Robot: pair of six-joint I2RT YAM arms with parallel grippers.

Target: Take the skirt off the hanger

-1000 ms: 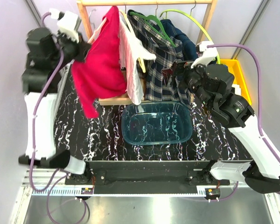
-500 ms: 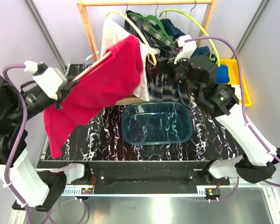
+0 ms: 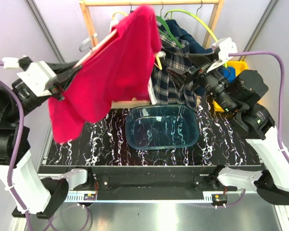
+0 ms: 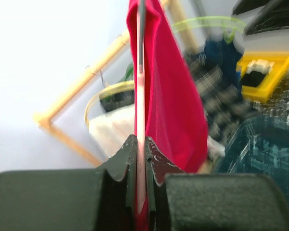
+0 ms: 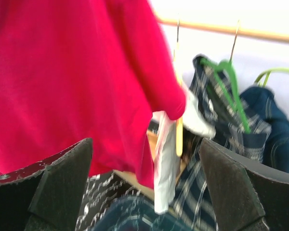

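Note:
The plaid skirt (image 3: pixel 172 79) hangs on the dark green hanger (image 3: pixel 164 25) from the rack rail, partly hidden behind the red garment (image 3: pixel 103 72). My right gripper (image 3: pixel 183 77) hovers open just right of the skirt, touching nothing. In the right wrist view the skirt (image 5: pixel 216 130) and the green hanger (image 5: pixel 229 82) show ahead between the wide-apart fingers (image 5: pixel 62 183). My left gripper (image 3: pixel 70 76) is raised at the left, shut on the pale hanger bar (image 4: pixel 140 144) that carries the red garment (image 4: pixel 171 96).
A teal basin (image 3: pixel 161 127) sits on the black marbled table below the rack. A white garment (image 5: pixel 168 168) on a pale yellow hanger (image 5: pixel 179 134), a denim garment (image 3: pixel 189 42) on a lime-green hanger (image 3: pixel 195 20), and a yellow bin (image 3: pixel 238 70) are nearby.
My left arm has swung the red garment up and toward the rack, covering more of the clothes. The right arm has risen a little, still open.

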